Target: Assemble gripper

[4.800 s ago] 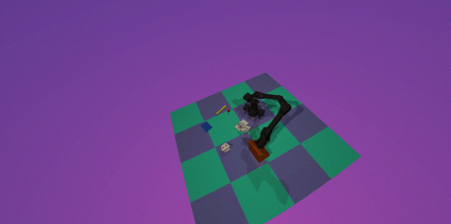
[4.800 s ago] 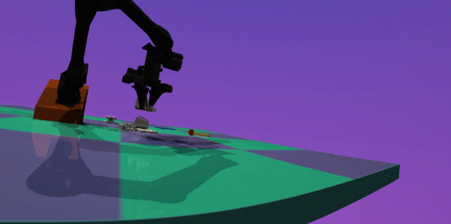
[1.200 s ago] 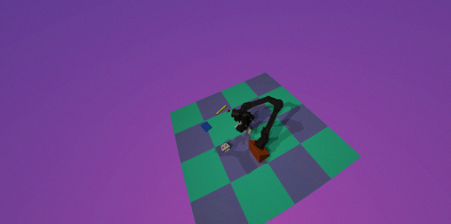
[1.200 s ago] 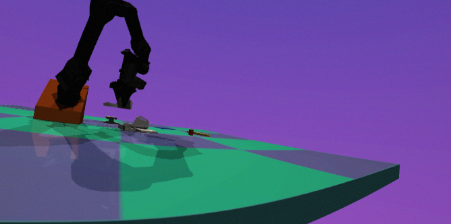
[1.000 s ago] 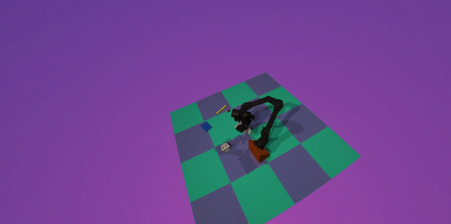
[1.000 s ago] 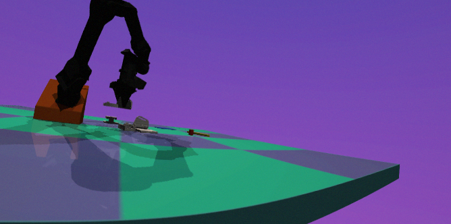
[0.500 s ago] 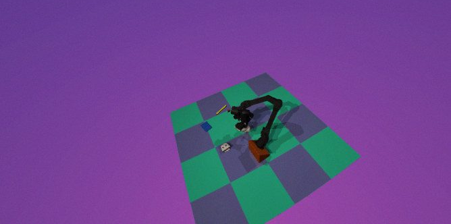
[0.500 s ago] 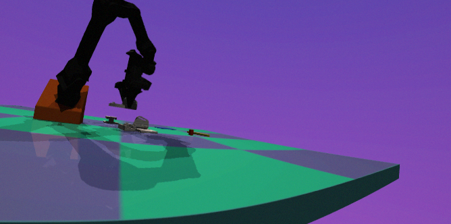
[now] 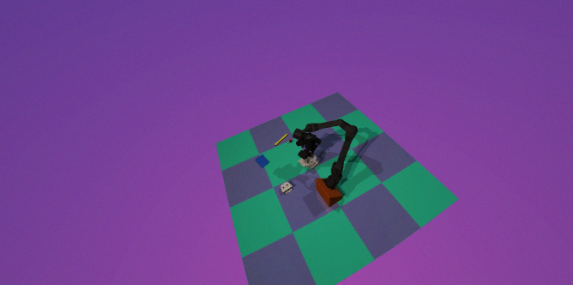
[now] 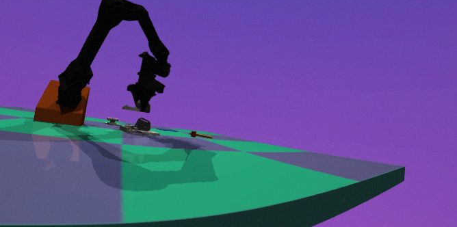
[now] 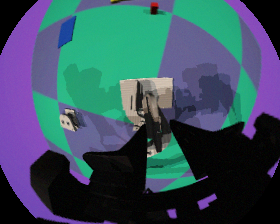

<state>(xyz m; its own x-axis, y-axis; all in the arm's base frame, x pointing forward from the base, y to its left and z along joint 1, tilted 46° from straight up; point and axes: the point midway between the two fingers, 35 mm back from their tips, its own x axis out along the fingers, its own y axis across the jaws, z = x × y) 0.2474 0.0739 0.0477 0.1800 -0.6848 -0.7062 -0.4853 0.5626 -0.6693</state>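
Observation:
My gripper (image 10: 143, 109) (image 11: 157, 124) is shut on a grey jaw (image 10: 130, 108) (image 11: 156, 131). It holds the jaw in the air above the gripper base (image 9: 315, 163) (image 10: 152, 133) (image 11: 164, 83), clear of it in the exterior view. The base is pale and lies flat. The other jaw (image 10: 143, 124) (image 11: 138, 95) is on the base with its fin standing up. Whether it sits on its pin cannot be told. The housing plate (image 9: 286, 186) (image 10: 111, 120) (image 11: 68, 121), small and pale with two holes, lies apart from the base. The base's pins are too small or hidden to make out.
An orange block (image 9: 328, 192) (image 10: 59, 114) carries the arm. A flat blue square (image 9: 262, 160) (image 11: 67, 32), a small red cube (image 9: 290, 140) (image 10: 193, 134) (image 11: 154, 8) and a yellow stick (image 9: 281, 139) (image 10: 205, 136) lie beyond the base on the checkered table.

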